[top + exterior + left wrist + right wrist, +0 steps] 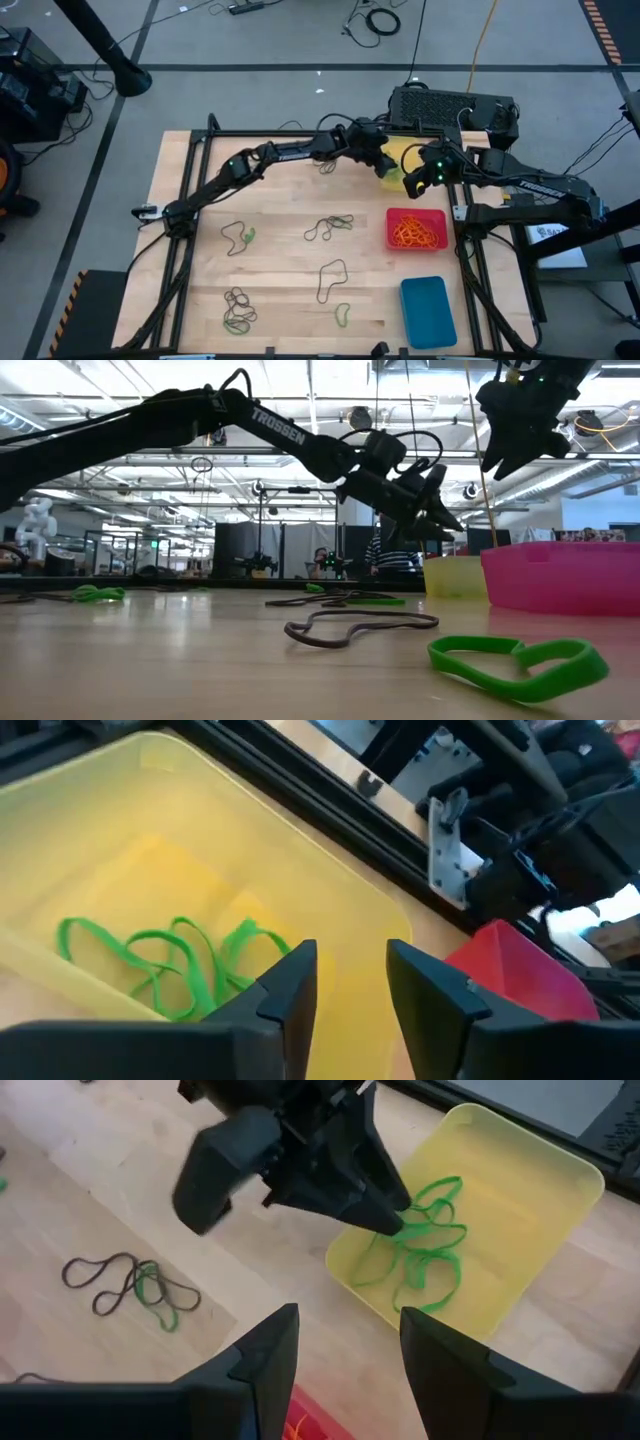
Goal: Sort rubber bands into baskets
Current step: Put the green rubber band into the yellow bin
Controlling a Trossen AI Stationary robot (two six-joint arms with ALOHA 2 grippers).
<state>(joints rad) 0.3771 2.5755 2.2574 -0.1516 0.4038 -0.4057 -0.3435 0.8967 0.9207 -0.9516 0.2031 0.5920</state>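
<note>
**Green bands dropping into yellow basket: clear out clean**

We read the step as a release: left gripper (395, 1215) sits over the yellow basket (560, 1190) at the far side of the bench (280, 260), jaws parted a moderate way, nothing pinched between them in its own wrist view. A tangle of green bands (170, 960) lies in the basket, right at the jaw tips. To do this well we'd lift straight up w/ jaws apart so no loop snags and drags back out, then check the tips are bare before going for the next band. Right gripper (415, 180) hangs just beside, above the basket's edge, jaws partly open & empty; keep the two arms apart on the way out.

Largest to smallest: bench is pale wood planks, smooth. Blue basket (428, 312), red basket (392, 216) holding orange bands (416, 234), and yellow one are glossy rounded-corner plastic trays, shallow. Loose green and dark bands (330, 228) are thin, floppy, irregular loops scattered mid-bench.
</note>
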